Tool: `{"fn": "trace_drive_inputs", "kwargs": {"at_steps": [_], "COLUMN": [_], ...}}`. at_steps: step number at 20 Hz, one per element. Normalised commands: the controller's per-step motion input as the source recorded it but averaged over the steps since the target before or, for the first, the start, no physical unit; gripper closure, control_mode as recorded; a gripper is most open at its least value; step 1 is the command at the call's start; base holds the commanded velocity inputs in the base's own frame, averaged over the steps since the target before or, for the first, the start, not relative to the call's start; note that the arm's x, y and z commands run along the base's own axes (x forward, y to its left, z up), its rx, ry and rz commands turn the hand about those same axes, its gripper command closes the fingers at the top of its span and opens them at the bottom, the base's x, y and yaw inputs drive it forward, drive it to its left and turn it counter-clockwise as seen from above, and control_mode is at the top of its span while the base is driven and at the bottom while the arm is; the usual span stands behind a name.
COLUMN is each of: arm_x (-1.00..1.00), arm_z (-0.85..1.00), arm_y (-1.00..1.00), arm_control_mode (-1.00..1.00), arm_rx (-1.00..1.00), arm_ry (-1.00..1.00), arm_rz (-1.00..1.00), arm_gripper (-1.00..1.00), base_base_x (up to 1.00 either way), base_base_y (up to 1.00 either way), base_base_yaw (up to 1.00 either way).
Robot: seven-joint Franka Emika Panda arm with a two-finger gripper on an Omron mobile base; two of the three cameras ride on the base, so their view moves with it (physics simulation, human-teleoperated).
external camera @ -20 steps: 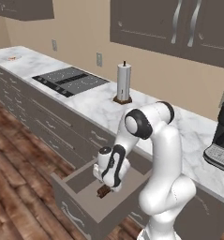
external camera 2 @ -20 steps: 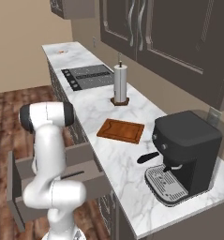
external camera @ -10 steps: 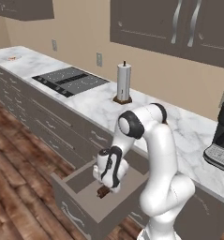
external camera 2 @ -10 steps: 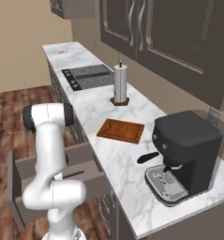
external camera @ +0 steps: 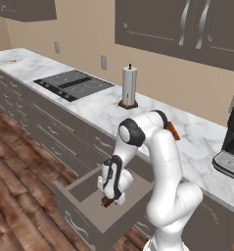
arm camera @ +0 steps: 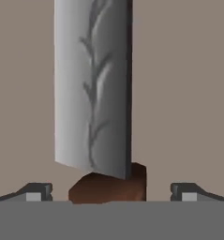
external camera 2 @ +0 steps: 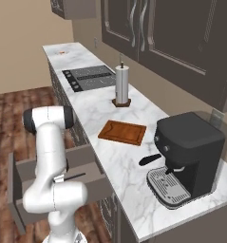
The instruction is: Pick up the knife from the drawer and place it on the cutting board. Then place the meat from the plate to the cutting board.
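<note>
I'm reaching down into the open drawer [external camera: 84, 206] with my fingers [external camera: 110, 196] spread wide, pinching nothing. In the hand view the knife [arm camera: 94, 89] lies flat on the drawer's taupe floor, its broad grey blade running straight away from me, and its dark brown handle sits right in the gap between my two fingers [arm camera: 36, 191], one tip on each side and both clear of it. From the left base view my hand hangs low inside the drawer, just above the brown handle end of the knife [external camera: 107, 201]. From the right base view the drawer [external camera 2: 20, 190] stands pulled out beside my arm. Up on the marble tabletop [external camera 2: 129, 166], the reddish-brown cutting board [external camera 2: 122, 132] lies flat with nothing on it, between the paper towel roll [external camera 2: 121, 83] and the black coffee machine [external camera 2: 191, 152]. The cooktop [external camera 2: 89, 76] sits farther along the tabletop.
</note>
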Motion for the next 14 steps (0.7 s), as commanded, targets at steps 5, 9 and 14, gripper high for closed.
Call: {"fn": "trace_drive_inputs", "kwargs": {"at_steps": [5,9,14], "arm_x": [0.13,0.12,0.08], "arm_z": [-0.29,-0.29,-0.08], "arm_y": [0.0,0.14,0.08], "arm_control_mode": [-1.0,-1.0,-1.0], "arm_rx": [0.0,0.0,0.0], "arm_ry": [0.05,0.05,0.01], "arm_rz": [0.0,0.0,0.0], "arm_gripper": [1.0,1.0,1.0], "base_base_x": [0.0,0.0,0.0], "base_base_y": [0.0,0.0,0.0], "base_base_yaw": [0.0,0.0,0.0]}}
